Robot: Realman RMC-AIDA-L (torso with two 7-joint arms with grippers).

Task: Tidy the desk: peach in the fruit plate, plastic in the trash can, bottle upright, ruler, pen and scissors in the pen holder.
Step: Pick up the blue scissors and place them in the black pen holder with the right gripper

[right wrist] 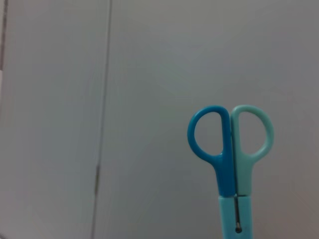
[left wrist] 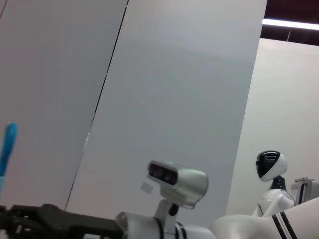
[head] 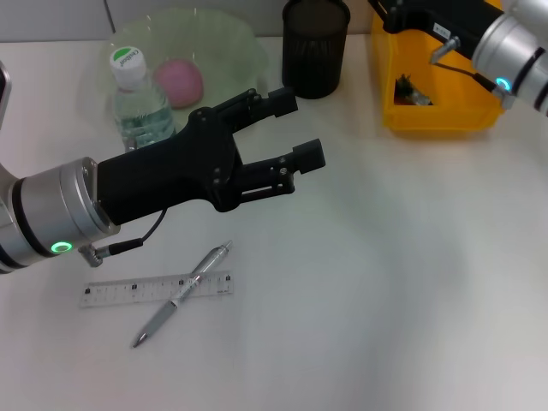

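My left gripper (head: 300, 128) hovers open and holds nothing, above the table in front of the bottle. The clear bottle (head: 137, 98) with a white cap stands upright beside the pale green fruit plate (head: 231, 38), and the pink peach (head: 178, 81) lies in the plate. A clear ruler (head: 157, 289) lies on the table near the front left with a silver pen (head: 181, 294) across it. The blue scissors (right wrist: 232, 159) are held handles up by my right gripper (head: 415, 15), at the back right over the yellow trash can (head: 437, 116). A small scrap (head: 411, 90) lies in that can.
The black mesh pen holder (head: 315, 47) stands at the back between the plate and the trash can. Bare white table spreads across the middle and right front. The left wrist view shows a wall and a robot's head.
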